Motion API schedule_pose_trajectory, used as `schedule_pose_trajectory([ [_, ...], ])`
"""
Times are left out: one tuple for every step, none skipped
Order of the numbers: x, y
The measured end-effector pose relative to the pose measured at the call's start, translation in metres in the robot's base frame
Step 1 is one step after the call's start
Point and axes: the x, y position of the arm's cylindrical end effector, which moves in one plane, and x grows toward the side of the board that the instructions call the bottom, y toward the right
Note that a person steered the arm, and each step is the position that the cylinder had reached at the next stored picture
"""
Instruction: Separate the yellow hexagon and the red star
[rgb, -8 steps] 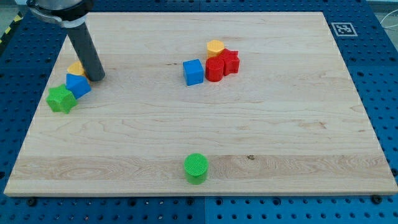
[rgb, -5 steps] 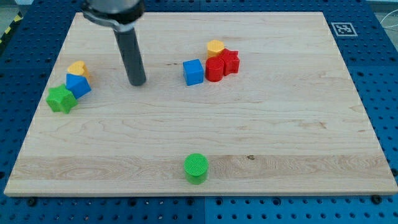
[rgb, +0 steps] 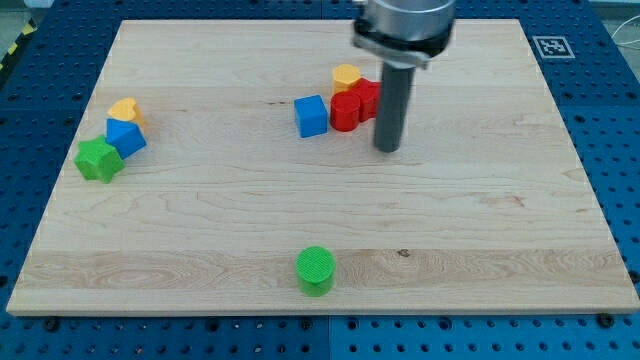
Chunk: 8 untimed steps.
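Observation:
The yellow hexagon sits near the view's top centre, touching the red star just below and right of it. A red cylinder touches the star's left side. The dark rod stands just right of the star and hides its right edge. My tip rests on the board below and to the right of the red star, a short way from it.
A blue cube stands left of the red cylinder. At the view's left, a yellow heart, a blue block and a green star are clustered. A green cylinder stands near the bottom edge.
My tip has swept from the left cluster across the board to the right, ending just right of the red star. No block has moved.

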Motion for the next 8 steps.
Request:
schedule_pose_trajectory([
  [-0.036,0.029],
  [-0.081,0.036],
  [-0.095,0.011],
  [-0.093,-0.033],
  [-0.093,-0.070],
  [-0.107,-0.078],
  [-0.109,-0.098],
  [-0.100,-0.111],
])
